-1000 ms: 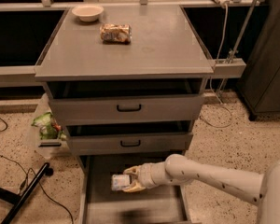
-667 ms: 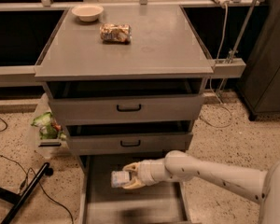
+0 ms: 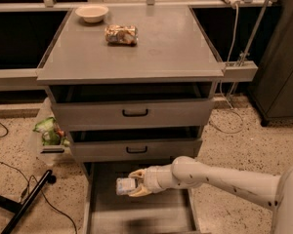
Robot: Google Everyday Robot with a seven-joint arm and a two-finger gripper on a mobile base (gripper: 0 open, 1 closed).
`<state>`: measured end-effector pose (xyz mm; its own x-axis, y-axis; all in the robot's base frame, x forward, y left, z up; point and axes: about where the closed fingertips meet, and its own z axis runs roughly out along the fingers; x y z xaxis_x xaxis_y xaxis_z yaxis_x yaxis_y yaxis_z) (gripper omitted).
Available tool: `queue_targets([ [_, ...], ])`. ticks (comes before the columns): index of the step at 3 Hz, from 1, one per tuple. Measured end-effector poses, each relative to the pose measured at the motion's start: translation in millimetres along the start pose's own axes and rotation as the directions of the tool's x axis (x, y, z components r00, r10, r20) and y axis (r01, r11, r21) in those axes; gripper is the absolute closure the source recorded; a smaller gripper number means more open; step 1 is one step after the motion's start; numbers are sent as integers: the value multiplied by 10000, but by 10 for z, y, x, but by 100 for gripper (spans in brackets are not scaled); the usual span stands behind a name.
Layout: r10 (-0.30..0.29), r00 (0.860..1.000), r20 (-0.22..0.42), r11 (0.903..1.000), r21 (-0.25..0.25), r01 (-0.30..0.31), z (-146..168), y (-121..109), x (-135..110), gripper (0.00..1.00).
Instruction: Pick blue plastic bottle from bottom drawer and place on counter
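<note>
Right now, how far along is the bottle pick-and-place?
Done: the bottom drawer is pulled open and the gripper is inside it, jaws shut on the blue plastic bottle. In hand: the bottle looks held just clear of the drawer floor. Left: lift it out and set it on the counter, where a bowl and a snack packet sit near the back.

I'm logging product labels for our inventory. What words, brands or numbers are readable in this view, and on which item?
No text can be read anywhere.
blue plastic bottle, held in the gripper above the bottom drawer: pale label, too blurred to read.
snack packet on the counter: print too blurred to read.
</note>
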<state>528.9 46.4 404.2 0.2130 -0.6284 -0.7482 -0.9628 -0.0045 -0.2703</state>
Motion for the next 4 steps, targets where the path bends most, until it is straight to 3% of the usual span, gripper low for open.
queue_targets([
  [1,-423,9990,133,9991,29,422,-360,-104,-471,100],
  [3,-1258,9914,-369,9912,377,1271,-1326,-805,-1698,100],
  [4,-1963,9802,-262,9772,768,1977,-1556,-1141,-2103,100],
])
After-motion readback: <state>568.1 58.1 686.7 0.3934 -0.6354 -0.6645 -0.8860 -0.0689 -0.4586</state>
